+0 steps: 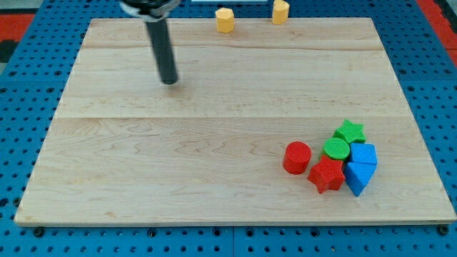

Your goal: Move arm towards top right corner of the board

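Observation:
My rod comes down from the view's top left and my tip (170, 81) rests on the wooden board (214, 143) in its upper left part. It touches no block. Two yellow blocks sit at the board's top edge: one (225, 20) near the middle, one (280, 11) a little to its right. Both lie well right of my tip. The board's top right corner (371, 21) holds no block.
A cluster sits at the lower right: a red cylinder (297, 158), a red star (327, 175), a green cylinder (335, 149), a green star (350, 131), and two blue blocks (364, 155) (358, 176). A blue pegboard (428, 86) surrounds the board.

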